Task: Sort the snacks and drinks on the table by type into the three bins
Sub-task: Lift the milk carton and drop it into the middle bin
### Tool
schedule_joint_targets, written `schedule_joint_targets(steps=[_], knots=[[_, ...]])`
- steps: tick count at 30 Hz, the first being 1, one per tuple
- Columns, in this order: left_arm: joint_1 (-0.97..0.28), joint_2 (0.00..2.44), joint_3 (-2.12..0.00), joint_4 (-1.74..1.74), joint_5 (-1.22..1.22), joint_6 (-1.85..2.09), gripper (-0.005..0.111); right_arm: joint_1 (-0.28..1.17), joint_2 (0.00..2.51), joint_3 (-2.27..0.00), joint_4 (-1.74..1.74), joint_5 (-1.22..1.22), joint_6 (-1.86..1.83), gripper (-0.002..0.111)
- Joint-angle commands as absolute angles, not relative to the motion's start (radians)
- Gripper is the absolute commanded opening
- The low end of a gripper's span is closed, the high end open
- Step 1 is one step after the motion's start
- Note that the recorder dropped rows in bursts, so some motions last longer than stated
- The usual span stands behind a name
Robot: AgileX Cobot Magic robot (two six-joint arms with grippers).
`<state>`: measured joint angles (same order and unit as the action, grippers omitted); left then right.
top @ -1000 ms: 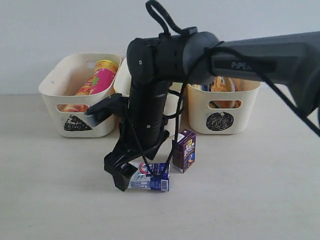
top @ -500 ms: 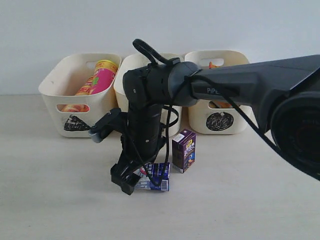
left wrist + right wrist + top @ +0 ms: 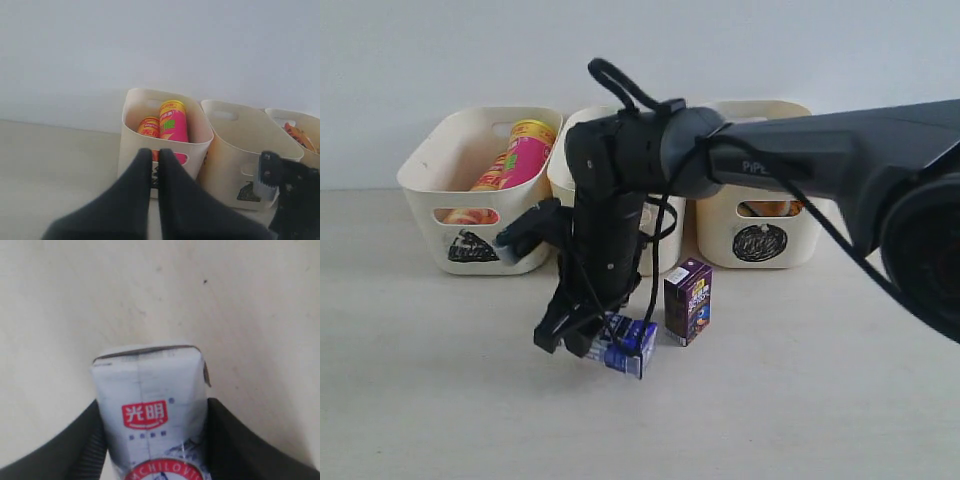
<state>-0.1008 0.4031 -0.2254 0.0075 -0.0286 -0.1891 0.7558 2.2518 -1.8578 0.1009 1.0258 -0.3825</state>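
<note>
A pale wooden table (image 3: 840, 400) runs back to a plain white wall (image 3: 420, 50), and near its middle a dark purple carton (image 3: 687, 300) stands upright. Just beside that carton, on the left in the exterior view, the right gripper (image 3: 568, 338) reaches down with its jaws clamped on the two long sides of a white-and-blue carton (image 3: 625, 348), which hangs tilted. I cannot tell whether its lower corner touches the table. Behind the purple carton three cream bins stand in a row. The triangle bin (image 3: 425, 215), back and to the left, holds a pink tube (image 3: 525, 160) and a yellow tube (image 3: 492, 178). The middle bin (image 3: 560, 165) is straight behind and largely hidden by the arm. The circle bin (image 3: 720, 225), back and to the right, holds an orange bag (image 3: 298, 136). The left gripper (image 3: 155, 155) shows only in its own camera, with its jaws pressed together on nothing.
</note>
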Motion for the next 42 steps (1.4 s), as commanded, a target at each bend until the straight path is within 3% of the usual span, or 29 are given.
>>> schedule_joint_targets(steps=[1,11,25,42], knots=[[-0.106,0.401,-0.221,0.0,-0.03,-0.184,0.004,0.751,2.141,-1.903,0.103,1.013,-0.379,0.001],[-0.106,0.401,-0.221,0.0,-0.03,-0.184,0.004,0.751,2.007,-1.967,-0.012,0.899,-0.343,0.001],[-0.106,0.401,-0.221,0.0,-0.03,-0.184,0.004,0.742,2.049,-1.967,-0.537,0.592,-0.035,0.001],[-0.106,0.397,-0.221,0.0,-0.03,-0.184,0.004,0.69,2.123,-1.967,-0.562,0.488,0.083,0.001]])
